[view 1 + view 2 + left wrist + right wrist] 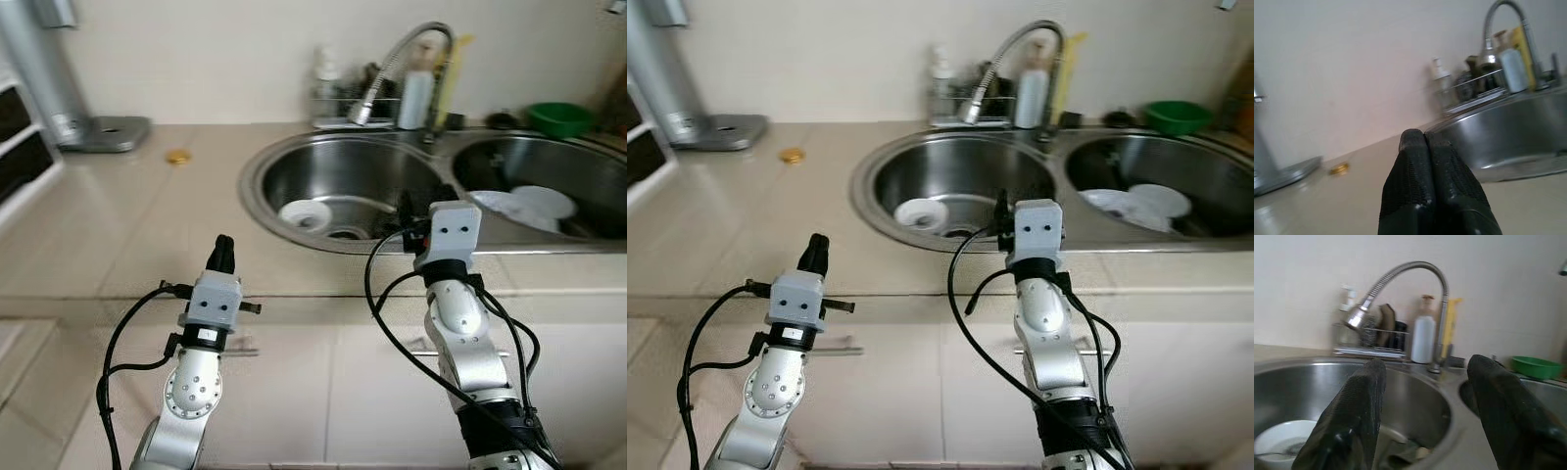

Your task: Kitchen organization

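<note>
Nearest you: left gripper, black fingers pressing together, hovering over the beige stone counter. Right gripper, fingers spreading wide, reaching at the round steel left sink basin, where a white ceramic bowl is sitting.

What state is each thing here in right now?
Left end effector: shut, empty, above the counter.
Right end effector: open, empty, at the sink's edge.
Tap: no water running.
White bowl: upright in the left basin.
White plates: lying in the right basin.
</note>
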Motion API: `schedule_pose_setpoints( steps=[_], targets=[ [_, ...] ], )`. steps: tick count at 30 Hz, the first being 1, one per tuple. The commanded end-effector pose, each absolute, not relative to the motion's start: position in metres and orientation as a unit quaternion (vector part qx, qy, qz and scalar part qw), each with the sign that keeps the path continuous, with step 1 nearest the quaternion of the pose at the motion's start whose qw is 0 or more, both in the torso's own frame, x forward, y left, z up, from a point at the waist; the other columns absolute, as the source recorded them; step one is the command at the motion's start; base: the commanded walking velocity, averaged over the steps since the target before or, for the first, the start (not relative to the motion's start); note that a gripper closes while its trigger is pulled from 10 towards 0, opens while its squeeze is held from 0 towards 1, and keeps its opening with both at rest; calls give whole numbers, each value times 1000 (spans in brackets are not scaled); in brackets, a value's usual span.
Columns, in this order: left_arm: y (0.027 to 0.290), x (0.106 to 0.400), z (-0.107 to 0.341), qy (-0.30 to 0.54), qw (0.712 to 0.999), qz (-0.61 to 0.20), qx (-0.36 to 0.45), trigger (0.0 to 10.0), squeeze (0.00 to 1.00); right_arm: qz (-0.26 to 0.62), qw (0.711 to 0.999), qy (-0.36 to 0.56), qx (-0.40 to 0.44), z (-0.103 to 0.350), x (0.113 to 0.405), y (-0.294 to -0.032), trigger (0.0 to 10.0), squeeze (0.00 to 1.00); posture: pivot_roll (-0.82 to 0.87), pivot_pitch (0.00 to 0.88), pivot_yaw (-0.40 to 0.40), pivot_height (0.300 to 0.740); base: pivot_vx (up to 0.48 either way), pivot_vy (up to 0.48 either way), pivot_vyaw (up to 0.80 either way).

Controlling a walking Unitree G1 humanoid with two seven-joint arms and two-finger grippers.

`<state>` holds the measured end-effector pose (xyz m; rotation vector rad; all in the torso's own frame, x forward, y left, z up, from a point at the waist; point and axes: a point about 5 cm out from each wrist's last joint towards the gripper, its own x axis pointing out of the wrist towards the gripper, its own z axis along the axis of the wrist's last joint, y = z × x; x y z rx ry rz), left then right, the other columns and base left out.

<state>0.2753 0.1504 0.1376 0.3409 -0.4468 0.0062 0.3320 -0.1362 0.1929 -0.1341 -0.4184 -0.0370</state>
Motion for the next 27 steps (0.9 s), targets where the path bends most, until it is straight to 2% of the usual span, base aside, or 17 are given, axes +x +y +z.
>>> schedule_pose_setpoints(
  steps=[1,27],
  targets=[
    [151,275,137,-217,960,1,178,10000,0,-11,975,-212,-59,195,330,-132,10000,0,-57,0,27,740,0,0,-800],
    [150,276,135,-210,958,-5,194,10000,0,3,976,-212,-58,188,323,-127,10000,0,-57,0,32,740,0,0,-800]
  ],
)
